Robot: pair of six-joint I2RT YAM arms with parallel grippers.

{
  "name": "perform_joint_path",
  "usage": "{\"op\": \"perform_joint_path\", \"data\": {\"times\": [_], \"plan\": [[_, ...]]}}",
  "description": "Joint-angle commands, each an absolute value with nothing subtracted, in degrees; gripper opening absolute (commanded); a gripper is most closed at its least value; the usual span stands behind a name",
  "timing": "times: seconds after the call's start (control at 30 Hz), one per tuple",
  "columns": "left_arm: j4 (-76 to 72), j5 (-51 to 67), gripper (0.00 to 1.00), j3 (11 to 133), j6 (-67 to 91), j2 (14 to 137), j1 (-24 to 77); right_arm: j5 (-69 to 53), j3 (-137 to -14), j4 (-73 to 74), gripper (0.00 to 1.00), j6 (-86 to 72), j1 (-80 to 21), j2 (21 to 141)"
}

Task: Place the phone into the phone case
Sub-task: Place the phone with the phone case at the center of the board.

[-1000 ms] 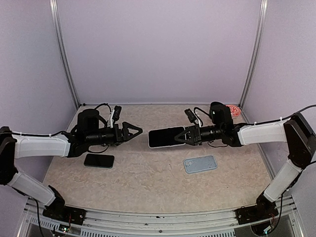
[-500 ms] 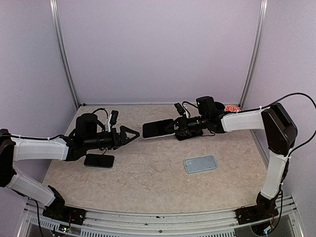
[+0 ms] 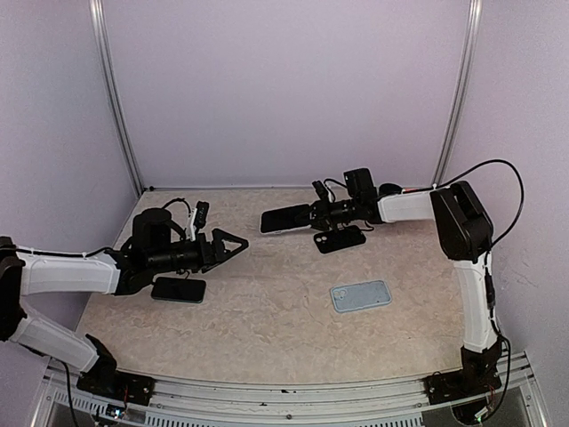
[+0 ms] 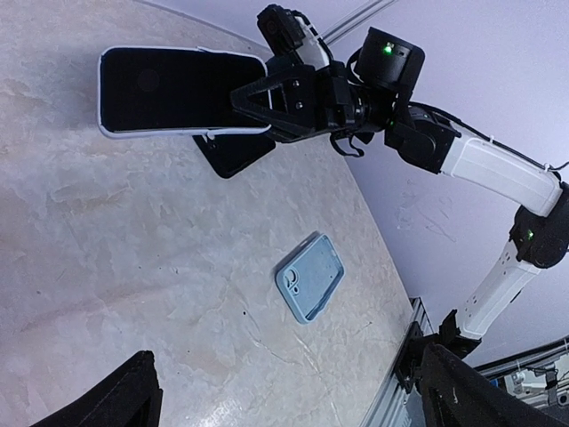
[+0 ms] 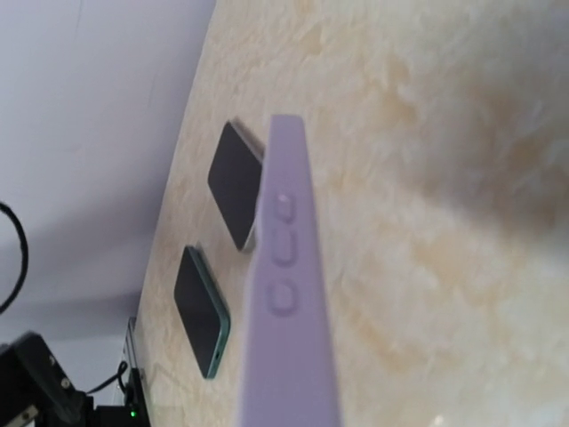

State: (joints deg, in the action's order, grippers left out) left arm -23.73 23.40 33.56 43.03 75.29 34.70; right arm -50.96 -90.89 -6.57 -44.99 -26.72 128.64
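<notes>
My right gripper (image 3: pixel 315 216) is shut on the right end of a phone (image 3: pixel 286 219) with a dark screen and a lilac rim, held level above the back of the table. The right wrist view shows that phone's lilac edge (image 5: pixel 286 276), with its buttons, running up the frame. An empty light blue phone case (image 3: pixel 361 295) lies open side up at the front right; in the left wrist view the case (image 4: pixel 309 277) lies far beyond the jaws. My left gripper (image 3: pixel 233 243) is open and empty, pointing right toward the held phone, its dark fingers (image 4: pixel 124 396) at the bottom corners.
A black phone (image 3: pixel 340 238) lies on the table just under the right gripper. Another dark phone (image 3: pixel 178 289) lies beside my left forearm. Metal frame posts (image 3: pixel 117 107) and lilac walls close in the back and sides.
The right arm has carried the lilac-rimmed phone from the middle of the table toward the back wall. The left gripper has sunk slightly and stays open.
</notes>
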Motion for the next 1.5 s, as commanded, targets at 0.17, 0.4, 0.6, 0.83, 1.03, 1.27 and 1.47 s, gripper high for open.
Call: {"op": "perform_joint_path", "data": {"times": [0.17,0.4,0.6,0.83,1.03,1.27,1.47], "plan": [[-25.9,22.3,0.99,32.0,43.8,73.5,34.9,-55.4,-103.2,-5.1,0.00,-48.0,-24.9,135.7],[-26.2,22.1,0.99,31.1,44.3,73.1,35.0,-56.5,-107.7,-5.1,0.00,-49.8,-24.3,139.8],[-26.2,21.6,0.99,30.4,44.6,72.2,34.9,-56.8,-110.1,-4.8,0.00,-50.4,-24.0,141.7],[-26.4,21.4,0.99,29.7,45.0,71.8,34.9,-57.2,-111.4,-4.2,0.00,-50.9,-23.0,144.1],[-26.6,21.3,0.99,29.4,45.1,72.0,34.9,-57.5,-112.5,-4.2,0.00,-51.1,-22.4,145.7],[-26.9,21.1,0.99,29.2,45.3,72.4,34.8,-57.9,-114.1,-3.5,0.03,-51.4,-21.8,147.1],[-27.6,21.3,0.99,29.4,45.8,73.2,34.8,-58.2,-114.1,-3.2,0.08,-51.2,-21.2,147.6]]}}
